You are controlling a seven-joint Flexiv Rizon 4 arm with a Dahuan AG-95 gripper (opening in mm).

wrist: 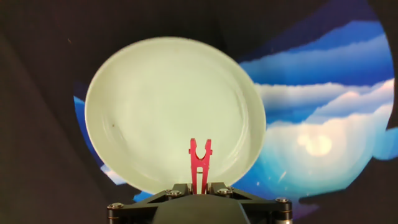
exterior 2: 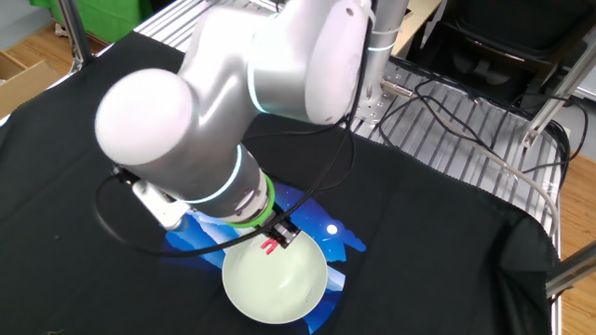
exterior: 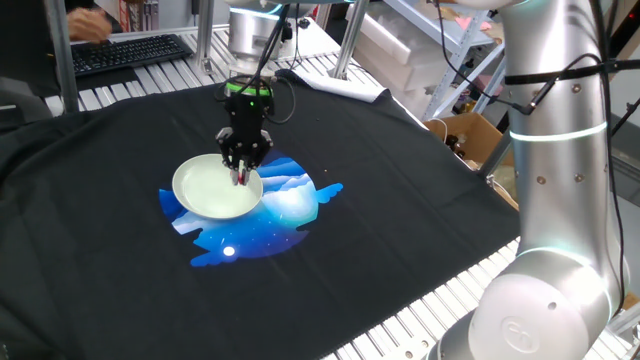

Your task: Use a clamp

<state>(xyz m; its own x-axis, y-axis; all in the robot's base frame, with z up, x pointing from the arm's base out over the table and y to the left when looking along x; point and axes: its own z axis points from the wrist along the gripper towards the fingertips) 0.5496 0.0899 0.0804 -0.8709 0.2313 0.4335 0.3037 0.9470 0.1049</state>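
My gripper (wrist: 199,186) is shut on the small red clamp (wrist: 199,163), which sticks out from between the fingers with its two pinching jaws slightly apart. The clamp hangs over the near rim of the pale green plate (wrist: 155,93), a little above it. In one fixed view the gripper (exterior: 241,168) points down over the plate's (exterior: 205,190) right side, the red clamp (exterior: 240,178) at its tip. In the other fixed view the clamp (exterior 2: 271,245) shows at the plate's (exterior 2: 279,288) upper edge, under the arm's wrist.
The plate rests on a black cloth (exterior: 400,200) with a blue cloud print (exterior: 290,200). A keyboard (exterior: 125,52) lies at the table's far left. A cardboard box (exterior: 470,135) stands past the right edge. Cables (exterior 2: 466,102) run over the metal rails.
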